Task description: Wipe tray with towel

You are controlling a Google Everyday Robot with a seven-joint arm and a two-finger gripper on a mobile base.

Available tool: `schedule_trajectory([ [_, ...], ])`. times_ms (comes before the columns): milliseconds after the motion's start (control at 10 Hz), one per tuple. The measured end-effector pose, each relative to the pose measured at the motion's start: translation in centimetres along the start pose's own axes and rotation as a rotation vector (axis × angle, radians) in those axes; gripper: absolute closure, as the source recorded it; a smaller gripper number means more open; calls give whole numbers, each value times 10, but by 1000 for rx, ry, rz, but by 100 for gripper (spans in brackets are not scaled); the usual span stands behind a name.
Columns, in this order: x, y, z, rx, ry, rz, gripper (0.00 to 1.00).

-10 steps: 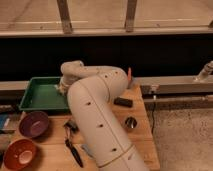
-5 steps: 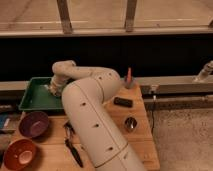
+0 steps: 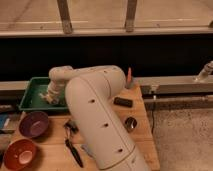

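The green tray (image 3: 29, 100) sits at the back left of the wooden table. My white arm (image 3: 95, 115) reaches left across the table, and my gripper (image 3: 51, 95) is down inside the tray near its right side. A pale patch under the gripper (image 3: 51, 100) may be the towel, but I cannot make it out for sure. The arm hides the tray's right end.
A purple bowl (image 3: 33, 123) and a red-orange bowl (image 3: 19, 154) stand at the front left. A black utensil (image 3: 74, 150) lies by the arm's base. A black block (image 3: 123, 102), a small metal cup (image 3: 130, 123) and a thin red object (image 3: 129, 77) are on the right.
My arm has swung left, carrying the gripper from the tray's right edge further in over the tray. Nothing else on the table has moved.
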Motion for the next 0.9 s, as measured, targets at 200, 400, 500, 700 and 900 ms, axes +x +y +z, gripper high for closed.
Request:
schedule_trajectory([
  [200,30,-8,-17,19,10,49,100],
  [400,49,-35,-37,62,15,103,100],
  [500,50,-49,-44,81,13,119,100],
  [700,40,-80,-46,111,2,148,100],
  [900,17,-89,-37,116,-7,145,100],
])
